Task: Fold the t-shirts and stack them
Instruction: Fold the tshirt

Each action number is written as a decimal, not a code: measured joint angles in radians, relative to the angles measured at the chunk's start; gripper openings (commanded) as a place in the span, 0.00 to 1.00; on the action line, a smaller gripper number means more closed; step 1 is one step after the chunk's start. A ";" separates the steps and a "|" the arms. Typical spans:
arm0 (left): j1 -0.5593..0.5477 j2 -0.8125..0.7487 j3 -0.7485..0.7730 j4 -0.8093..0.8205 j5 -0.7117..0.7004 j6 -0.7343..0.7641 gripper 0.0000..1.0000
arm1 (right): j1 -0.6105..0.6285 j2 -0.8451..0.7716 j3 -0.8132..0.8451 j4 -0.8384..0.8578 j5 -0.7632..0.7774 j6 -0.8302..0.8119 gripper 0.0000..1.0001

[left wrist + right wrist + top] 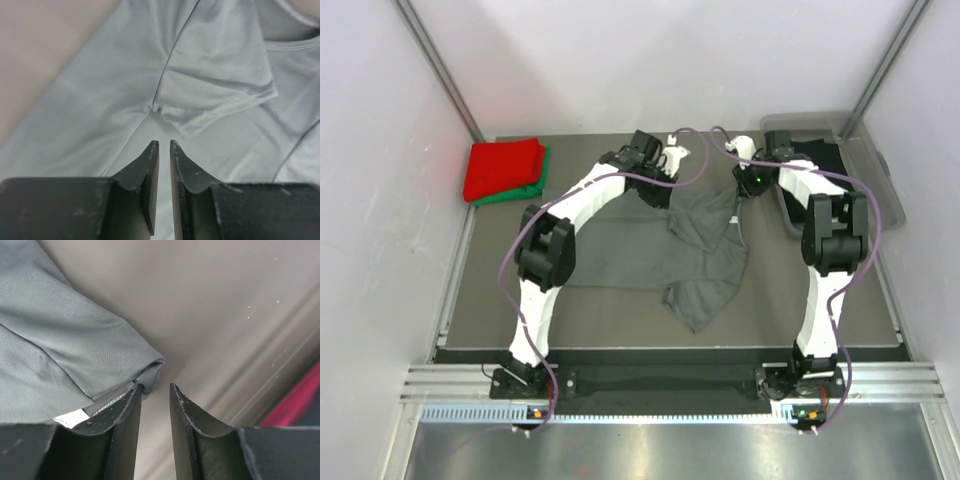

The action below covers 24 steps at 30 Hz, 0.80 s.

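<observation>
Grey cloth pretty much everywhere: the dark grey short-sleeved t-shirt lies rumpled and half spread on the dark matte table mat, right under both grippers

Left gripper hovers over it with its black fingers nearly together, just a thin slit with nothing in it. A hemmed sleeve with a stitched edge lies flipped over just ahead of the tips

Right gripper is parted a bit wider and the gap is empty. A rolled fold of the shirt sits right at its left fingertip, touching or not I can't tell. That wrist cam shows the fine pinhole weave, which the overhead view doesn't

Overhead only: a bright red folded t-shirt sits on a green folded t-shirt, well off to the left gripper's left by the wall. A clear plastic tub stands just to the right gripper's right with a black t-shirt inside, partly hidden by the right arm. Purple cables loop over both wrists
</observation>
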 measured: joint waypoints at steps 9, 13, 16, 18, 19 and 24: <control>-0.090 0.119 0.035 -0.038 0.019 -0.033 0.19 | 0.000 0.026 0.016 -0.013 -0.018 0.003 0.18; -0.142 0.132 0.045 -0.040 0.032 -0.036 0.19 | 0.000 0.033 0.020 -0.015 -0.024 0.007 0.09; -0.158 0.144 0.045 -0.041 0.034 -0.037 0.19 | 0.000 0.039 0.021 -0.015 -0.024 0.011 0.04; -0.156 0.152 0.045 -0.041 0.032 -0.038 0.19 | 0.000 0.040 0.023 -0.016 -0.024 0.012 0.02; -0.154 0.154 0.042 -0.040 0.031 -0.039 0.18 | 0.000 0.043 0.028 -0.016 -0.024 0.014 0.01; -0.150 0.177 0.038 -0.041 0.027 -0.043 0.18 | 0.000 0.065 0.071 -0.013 -0.018 0.026 0.00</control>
